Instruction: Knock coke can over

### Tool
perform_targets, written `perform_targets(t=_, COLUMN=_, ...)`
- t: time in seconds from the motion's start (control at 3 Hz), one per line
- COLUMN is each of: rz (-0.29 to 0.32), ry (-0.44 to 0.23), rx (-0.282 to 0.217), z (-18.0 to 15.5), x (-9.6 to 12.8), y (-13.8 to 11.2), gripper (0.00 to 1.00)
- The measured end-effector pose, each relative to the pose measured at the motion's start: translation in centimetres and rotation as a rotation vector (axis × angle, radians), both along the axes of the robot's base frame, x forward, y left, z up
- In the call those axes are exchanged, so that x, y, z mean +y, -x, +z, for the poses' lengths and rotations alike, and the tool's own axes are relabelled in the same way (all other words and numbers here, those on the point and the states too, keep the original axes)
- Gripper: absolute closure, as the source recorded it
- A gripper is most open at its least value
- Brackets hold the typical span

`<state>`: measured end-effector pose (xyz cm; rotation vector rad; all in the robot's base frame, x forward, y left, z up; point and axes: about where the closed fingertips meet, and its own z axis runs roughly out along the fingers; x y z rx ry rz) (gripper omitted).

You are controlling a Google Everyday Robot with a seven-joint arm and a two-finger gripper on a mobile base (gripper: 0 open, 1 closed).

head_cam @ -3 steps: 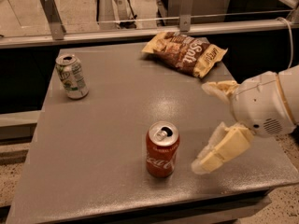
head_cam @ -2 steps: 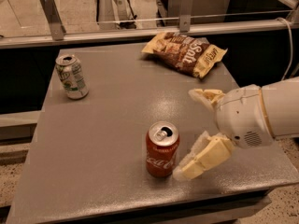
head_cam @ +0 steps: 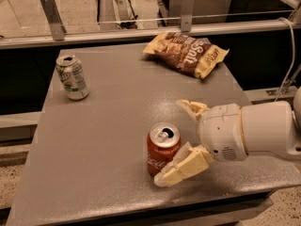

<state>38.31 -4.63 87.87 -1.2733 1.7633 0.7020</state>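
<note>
Camera view puts my gripper (head_cam: 182, 140) in the lower right of the frame, reaching in from the right edge over the grey table (head_cam: 94, 140). My jaws are spread wide and hold nothing. One finger points toward the middle of the frame above the can's top. The other lies low against, or just beside, the base of the coke can (head_cam: 163, 147) on its right side; I cannot tell whether it is truly touching.

The coke can stands upright at the lower centre of the frame, near the front edge of the table, silver top and pull tab facing up. So I judge the task as not yet done: I have closed in on the can, and the knock itself is what is left. A sideways sweep toward the left of the frame looks like the way to tip it, since the tabletop is bare there.

As for containers, the coke can's mouth looks opened, a dark hole by the tab, but I cannot see whether any drink is inside. A white-and-green can (head_cam: 72, 76) stands upright at the upper left, well apart, its contents hidden too. A brown chip bag (head_cam: 186, 53) lies flat at the upper centre-right, near the far edge; whether it is sealed I cannot say.
</note>
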Motion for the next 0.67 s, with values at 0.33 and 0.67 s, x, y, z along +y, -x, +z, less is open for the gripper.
perform_targets(t=0.33, rz=-0.011, ry=-0.052, rx=-0.017, z=-0.9, x=0.6, y=-0.7, gripper=0.00)
perform_targets(t=0.67, rz=-0.024, ry=-0.100, rx=-0.050, z=-0.4, x=1.0, y=-2.6, gripper=0.00)
